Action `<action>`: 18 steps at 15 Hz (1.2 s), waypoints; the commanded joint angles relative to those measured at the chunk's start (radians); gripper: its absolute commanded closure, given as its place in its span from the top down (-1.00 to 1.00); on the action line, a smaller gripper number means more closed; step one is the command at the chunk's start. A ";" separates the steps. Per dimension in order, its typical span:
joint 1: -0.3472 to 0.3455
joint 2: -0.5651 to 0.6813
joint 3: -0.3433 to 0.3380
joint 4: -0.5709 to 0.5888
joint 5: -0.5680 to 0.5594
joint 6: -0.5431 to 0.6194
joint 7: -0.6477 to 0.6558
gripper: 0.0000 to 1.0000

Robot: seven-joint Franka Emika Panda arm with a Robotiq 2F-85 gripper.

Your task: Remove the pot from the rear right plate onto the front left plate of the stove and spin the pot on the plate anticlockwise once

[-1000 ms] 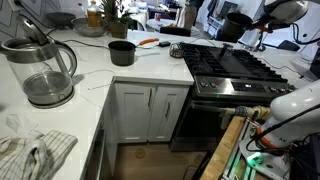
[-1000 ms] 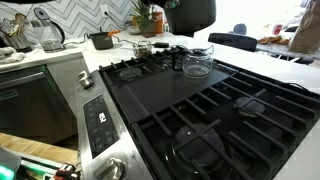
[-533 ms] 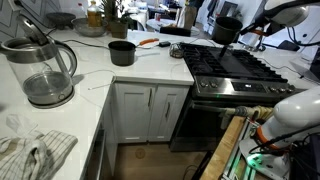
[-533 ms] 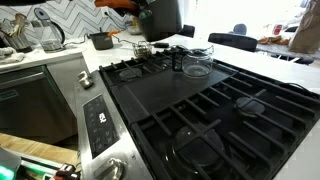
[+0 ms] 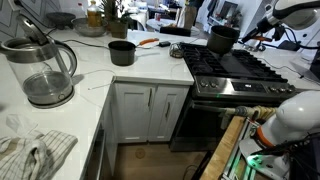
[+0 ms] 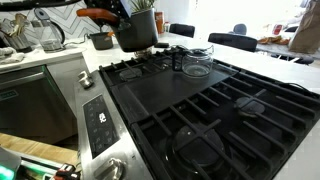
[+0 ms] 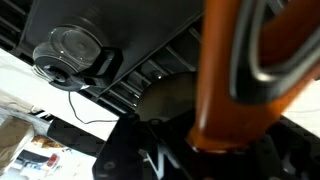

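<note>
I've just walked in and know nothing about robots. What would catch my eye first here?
A dark pot hangs in the air over the black grates of the stove, held by the robot's gripper. Next comes the big glass kettle on the white counter, close to the camera in an exterior view, with a small black saucepan farther along.

My gripper (image 7: 225,142) is clamped on an orange handle (image 7: 232,75) that rises straight ahead, blurred by closeness. Beyond it lies the stove (image 7: 140,30) with its black grate. Far to my upper left sits a round glass piece (image 7: 70,52).
</note>
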 commanded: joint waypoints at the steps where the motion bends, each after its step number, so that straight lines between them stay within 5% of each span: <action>1: 0.043 -0.077 -0.054 0.008 0.018 -0.108 -0.042 -1.00; 12: 0.034 -0.047 -0.043 0.003 -0.010 -0.104 -0.012 -1.00; 18: 0.098 0.003 -0.081 -0.050 0.048 -0.080 -0.067 -1.00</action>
